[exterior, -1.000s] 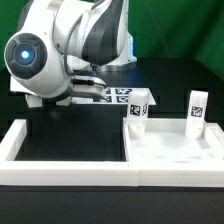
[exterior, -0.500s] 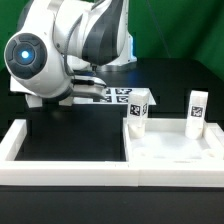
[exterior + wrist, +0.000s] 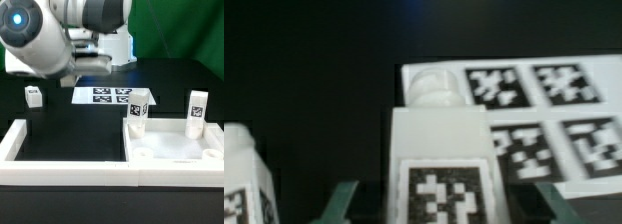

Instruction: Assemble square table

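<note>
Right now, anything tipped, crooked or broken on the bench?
Nothing looks broken. Two legs stand upright on the slab, a third leg lies on its side alone on the black table at the exterior view's left.

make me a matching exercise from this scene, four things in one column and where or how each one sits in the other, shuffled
Things:
1 marker board
2 square slab
3 leg block off the slab
4 border wall

Places or states:
a carries two upright leg blocks
b lies on its side alone on the black table, at the exterior view's left
c lies flat, printed with black-white tags
d long and white, runs along the front

Pairs: 1-c, 2-a, 3-b, 4-d
</note>
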Motion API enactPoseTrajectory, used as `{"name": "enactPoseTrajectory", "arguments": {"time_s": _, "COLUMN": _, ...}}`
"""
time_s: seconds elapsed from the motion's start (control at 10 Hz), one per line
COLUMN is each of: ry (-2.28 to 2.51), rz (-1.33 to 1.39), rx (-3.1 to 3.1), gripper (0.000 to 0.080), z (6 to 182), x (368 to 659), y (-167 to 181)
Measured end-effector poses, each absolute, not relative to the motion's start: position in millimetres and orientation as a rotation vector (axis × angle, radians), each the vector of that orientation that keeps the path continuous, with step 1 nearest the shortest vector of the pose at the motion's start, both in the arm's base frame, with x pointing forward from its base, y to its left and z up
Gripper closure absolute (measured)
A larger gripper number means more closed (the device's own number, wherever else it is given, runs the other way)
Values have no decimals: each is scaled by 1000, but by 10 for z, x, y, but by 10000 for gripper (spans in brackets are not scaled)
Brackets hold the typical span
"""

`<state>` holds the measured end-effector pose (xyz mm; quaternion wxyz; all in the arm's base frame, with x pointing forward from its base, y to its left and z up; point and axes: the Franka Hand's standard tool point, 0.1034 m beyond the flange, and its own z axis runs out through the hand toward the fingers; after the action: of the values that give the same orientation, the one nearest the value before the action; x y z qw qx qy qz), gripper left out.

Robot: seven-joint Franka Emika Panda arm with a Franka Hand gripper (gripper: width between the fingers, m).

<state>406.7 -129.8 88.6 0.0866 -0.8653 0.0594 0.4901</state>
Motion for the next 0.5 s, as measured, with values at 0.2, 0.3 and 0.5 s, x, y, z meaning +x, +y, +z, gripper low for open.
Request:
{"name": "enactPoseTrajectory", "arguments": {"time_s": 0.2, "ry": 189, "rz": 1421, "rx": -2615, "gripper": 514, "z": 1071, "x": 4121, "y": -1216}}
{"name": "enactPoseTrajectory", "arguments": {"time_s": 0.3, "ry": 194, "rz": 1435, "rx": -2603, "gripper": 512, "z": 1025, "x": 4062, "y": -1221}}
{"name": "enactPoseTrajectory", "arguments": {"time_s": 0.5, "ry": 177, "rz": 1240, "rx": -2724, "gripper": 512, "z": 1035, "x": 4208, "y": -1230}}
